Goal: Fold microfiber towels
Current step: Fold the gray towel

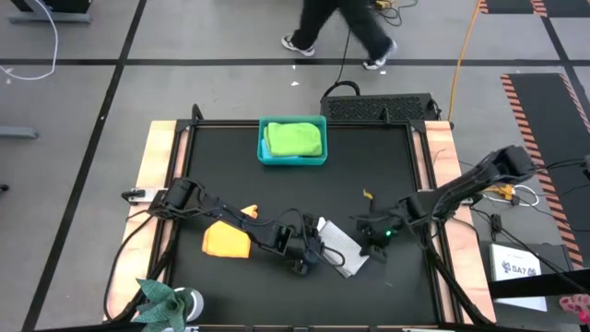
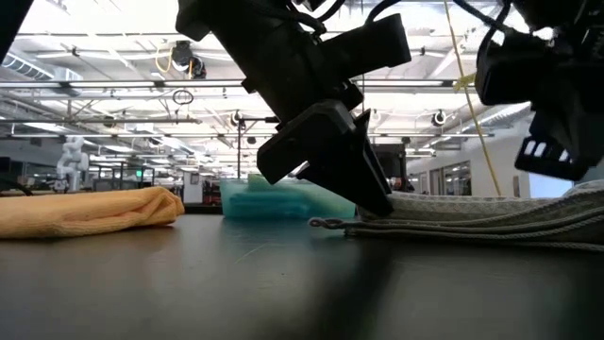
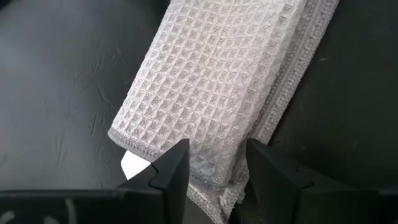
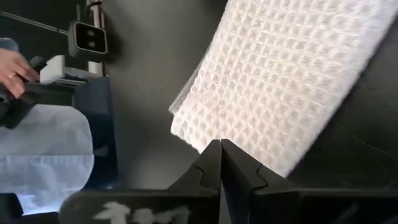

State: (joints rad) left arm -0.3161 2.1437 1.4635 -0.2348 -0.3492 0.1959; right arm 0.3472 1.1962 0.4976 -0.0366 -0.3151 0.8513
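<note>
High view: folded light grey waffle-weave microfiber towel lies on black counter between left gripper and right gripper, long axis diagonal.
Left wrist view: fingers apart, straddling towel's end.
Right wrist view: jaws shut, empty, beside towel edge.

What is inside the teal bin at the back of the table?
The teal bin holds a lime green towel, bunched so it fills most of the bin. A light blue towel lying beneath that towel is partly covered but can be seen.
</note>
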